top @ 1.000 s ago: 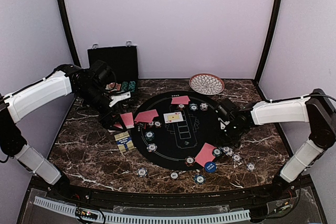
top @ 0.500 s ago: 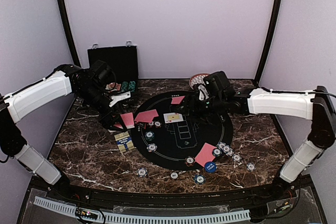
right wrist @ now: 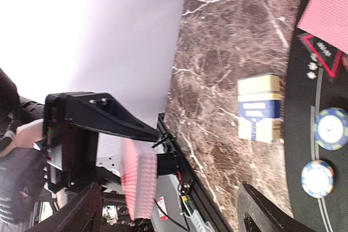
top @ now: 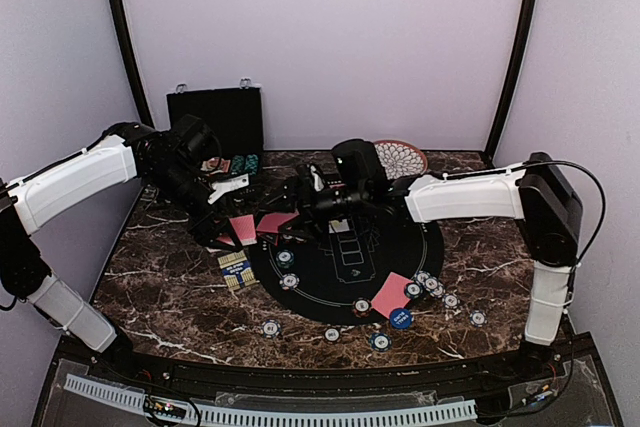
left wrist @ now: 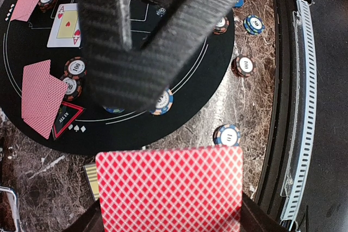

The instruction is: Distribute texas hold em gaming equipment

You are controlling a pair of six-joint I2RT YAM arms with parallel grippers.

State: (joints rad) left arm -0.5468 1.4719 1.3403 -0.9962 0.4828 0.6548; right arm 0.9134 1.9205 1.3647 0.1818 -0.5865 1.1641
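Clamping a thick deck of red diamond-backed playing cards, the left gripper is closed. The cards are probably bendy and slippery. The right gripper gapes, empty.

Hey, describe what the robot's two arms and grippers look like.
Both the left arm and right arm have smooth white shells between black joints. A thin black cable loops by the right elbow. The left gripper and right gripper are black, two-fingered.

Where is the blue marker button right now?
Top view, right of centre: the blue marker button sits at the black mat's near edge, beside a face-down red card, with a chip on the marble nearby.
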